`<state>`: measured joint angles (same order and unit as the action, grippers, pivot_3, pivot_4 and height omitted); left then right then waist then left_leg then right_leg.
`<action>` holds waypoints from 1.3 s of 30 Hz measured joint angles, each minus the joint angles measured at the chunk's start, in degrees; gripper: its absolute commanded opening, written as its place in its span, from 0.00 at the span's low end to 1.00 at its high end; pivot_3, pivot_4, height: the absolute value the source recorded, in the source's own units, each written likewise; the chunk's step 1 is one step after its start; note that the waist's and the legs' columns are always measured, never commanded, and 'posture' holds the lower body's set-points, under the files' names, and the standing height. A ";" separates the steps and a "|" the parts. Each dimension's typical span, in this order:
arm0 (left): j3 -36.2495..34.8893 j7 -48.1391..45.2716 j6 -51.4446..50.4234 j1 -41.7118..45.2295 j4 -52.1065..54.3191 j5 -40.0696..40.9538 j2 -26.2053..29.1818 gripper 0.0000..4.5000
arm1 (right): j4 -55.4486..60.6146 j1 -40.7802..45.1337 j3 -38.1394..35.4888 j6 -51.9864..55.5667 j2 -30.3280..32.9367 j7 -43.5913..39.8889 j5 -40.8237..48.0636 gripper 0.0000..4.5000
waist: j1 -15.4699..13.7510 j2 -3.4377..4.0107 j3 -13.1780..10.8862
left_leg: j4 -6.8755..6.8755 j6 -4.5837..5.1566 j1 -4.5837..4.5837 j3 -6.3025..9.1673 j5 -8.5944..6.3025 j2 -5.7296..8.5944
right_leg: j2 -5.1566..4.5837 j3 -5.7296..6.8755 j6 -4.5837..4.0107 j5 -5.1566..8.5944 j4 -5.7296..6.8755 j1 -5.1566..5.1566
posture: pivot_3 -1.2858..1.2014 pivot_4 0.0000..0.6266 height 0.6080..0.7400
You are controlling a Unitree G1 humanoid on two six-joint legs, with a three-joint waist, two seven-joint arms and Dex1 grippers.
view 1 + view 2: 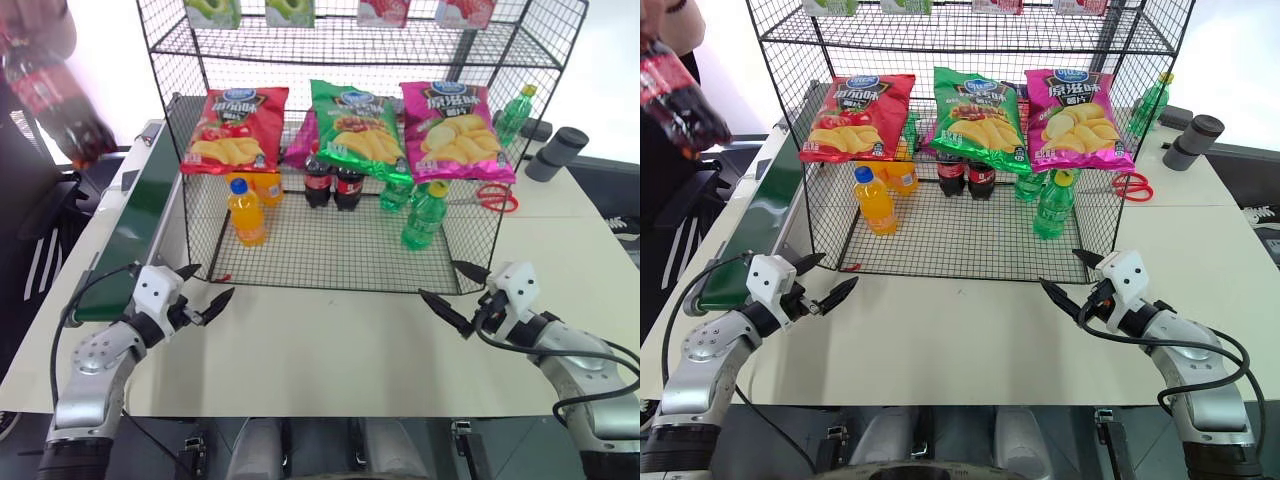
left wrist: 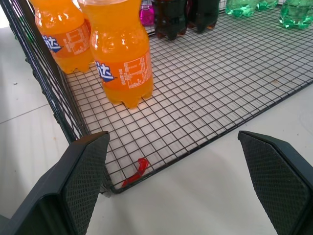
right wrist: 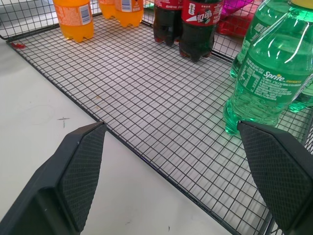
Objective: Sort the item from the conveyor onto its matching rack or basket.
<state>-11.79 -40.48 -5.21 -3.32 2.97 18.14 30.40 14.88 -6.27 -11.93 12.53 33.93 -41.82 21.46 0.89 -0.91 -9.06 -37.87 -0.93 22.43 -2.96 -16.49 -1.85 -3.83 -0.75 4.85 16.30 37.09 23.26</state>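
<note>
The item, a cola bottle (image 1: 55, 95) with a red label, hangs blurred in the air at the far left, above the conveyor (image 1: 140, 215), with a person's hand over its top. The dark green belt runs along the table's left side. The black wire rack (image 1: 320, 255) stands in the middle, its mesh floor tray facing me. My left gripper (image 1: 210, 281) is open and empty near the tray's front left corner. My right gripper (image 1: 439, 280) is open and empty near the front right corner. Both hover over the white table.
Inside the rack stand orange bottles (image 1: 246, 212), two cola bottles (image 1: 335, 185) and green bottles (image 1: 423, 215); chip bags (image 1: 352, 125) hang across its front. Red scissors (image 1: 492, 198) and a grey cylinder (image 1: 556, 152) lie on the table at the right. A red scrap (image 2: 136, 171) clings to the tray's corner.
</note>
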 measured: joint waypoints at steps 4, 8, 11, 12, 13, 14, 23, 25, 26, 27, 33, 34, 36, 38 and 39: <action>-0.93 0.64 -1.08 -0.74 0.96 1.29 0.00 1.00 | -0.01 0.07 0.43 0.00 -0.23 0.03 -0.01 0.99 | -0.05 0.00 0.00 | 0.01 0.00 0.00 0.01 0.00 0.00 | 0.00 0.00 0.00 0.00 0.01 0.01 | 0.52 0.24 1.00; -1.79 1.38 -1.69 -0.99 1.79 2.34 -0.11 1.00 | -0.45 1.05 1.43 0.00 -0.29 0.02 -0.22 0.99 | 0.03 0.00 0.00 | 0.01 0.00 0.00 0.01 0.00 0.00 | 0.00 0.00 -0.01 0.00 0.02 0.02 | 0.52 0.24 1.00; -5.06 3.32 -1.95 -0.99 2.01 4.01 -0.76 1.00 | -0.57 1.81 2.05 0.01 -0.30 -0.01 -0.39 0.99 | 0.06 0.00 0.00 | 0.01 0.00 0.00 0.01 0.00 0.00 | 0.00 0.01 -0.01 0.00 0.03 0.04 | 0.52 0.24 1.00; -6.89 4.32 -2.06 -0.88 1.99 4.92 -1.02 1.00 | -0.57 2.08 2.20 0.02 -0.31 -0.01 -0.39 0.99 | 0.03 0.00 0.00 | 0.01 0.00 0.01 0.00 0.00 0.00 | 0.00 0.01 0.00 -0.01 0.02 0.04 | 0.52 0.24 1.00; -8.65 5.31 -2.11 -0.69 1.99 5.89 -1.28 1.00 | -0.57 2.43 2.31 0.06 -0.32 0.00 -0.38 0.99 | -0.04 0.00 0.00 | 0.01 0.00 0.02 0.00 0.00 0.00 | 0.00 0.01 0.00 -0.01 0.01 0.04 | 0.52 0.24 1.00; -10.37 6.38 -2.14 -0.40 1.98 6.76 -1.77 1.00 | -0.54 2.80 2.38 0.11 -0.32 0.00 -0.35 0.99 | -0.09 0.00 0.00 | 0.01 0.00 0.03 0.00 0.00 0.00 | 0.00 0.01 0.00 -0.01 -0.01 0.04 | 0.52 0.24 1.00; -19.82 17.97 -1.58 3.69 -3.17 8.52 -3.66 1.00 | 3.78 6.75 6.06 3.05 -1.61 0.66 0.31 0.99 | -0.16 -0.01 -0.01 | 0.01 0.00 0.04 -0.01 0.01 0.03 | 0.01 0.05 0.05 -0.03 -0.01 0.02 | 0.52 0.24 1.00; -19.95 20.12 -1.26 4.51 -5.50 6.93 -3.66 1.00 | 5.97 8.43 7.98 4.52 -2.88 1.21 0.79 0.99 | -0.08 -0.02 0.00 | 0.00 0.00 0.04 0.00 0.01 0.03 | 0.03 0.06 0.08 -0.05 -0.01 0.01 | 0.52 0.24 1.00; -19.89 20.65 -1.18 4.75 -6.17 6.44 -3.69 1.00 | 6.58 9.01 8.81 4.80 -3.40 1.40 0.87 0.99 | -0.08 -0.02 0.00 | 0.00 0.01 0.04 0.00 0.01 0.03 | 0.03 0.07 0.10 -0.06 -0.01 0.02 | 0.52 0.24 1.00; -19.83 21.41 -0.81 5.16 -6.98 5.83 -3.89 1.00 | 7.22 9.66 9.79 5.42 -4.19 1.80 0.97 0.99 | -0.11 -0.02 0.00 | 0.00 0.01 0.04 0.00 0.01 0.03 | 0.03 0.08 0.14 -0.08 0.00 0.01 | 0.52 0.24 1.00; -18.02 23.75 0.73 6.32 -8.00 3.24 -5.77 1.00 | 7.58 10.40 14.93 6.00 -7.04 2.97 0.51 0.99 | -0.18 -0.09 0.02 | 0.00 0.00 0.05 0.00 0.00 0.04 | 0.00 0.08 0.14 -0.09 -0.04 -0.01 | 0.52 0.24 1.00; -17.80 23.91 0.83 6.38 -8.03 2.97 -5.81 1.00 | 7.58 10.40 15.12 5.95 -7.27 3.31 0.02 0.99 | -0.14 -0.10 0.02 | 0.00 0.00 0.05 0.01 0.00 0.03 | 0.00 0.08 0.09 -0.06 -0.03 0.00 | 0.52 0.24 1.00; -17.63 24.24 1.07 6.43 -8.05 2.55 -5.82 1.00 | 7.58 10.41 15.13 5.82 -7.56 3.84 -0.49 0.99 | -0.10 -0.10 0.03 | 0.00 0.00 0.05 0.01 0.00 0.03 | 0.00 0.08 0.06 -0.04 -0.02 0.02 | 0.52 0.24 1.00; -17.36 24.51 1.31 6.83 -8.51 2.32 -5.91 1.00 | 7.57 10.41 15.13 5.50 -7.57 4.40 -1.28 0.99 | -0.03 -0.10 0.03 | 0.01 -0.01 0.05 0.01 0.00 0.02 | 0.00 0.08 0.06 -0.04 -0.01 0.03 | 0.52 0.24 1.00; -17.11 24.66 1.56 6.94 -8.62 2.26 -6.04 1.00 | 7.52 10.43 15.13 5.09 -7.64 4.71 -1.92 0.99 | -0.03 -0.10 0.03 | 0.01 -0.01 0.05 0.02 0.00 0.02 | 0.00 0.08 0.06 -0.04 -0.01 0.03 | 0.52 0.24 1.00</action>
<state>-28.89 -15.82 -3.65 3.61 -5.65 20.40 24.35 22.40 4.17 3.20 17.62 26.30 -37.10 19.54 0.86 -1.01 -9.03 -37.86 -0.94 22.48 -2.95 -16.49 -1.83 -3.83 -0.67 4.91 16.26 37.07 23.29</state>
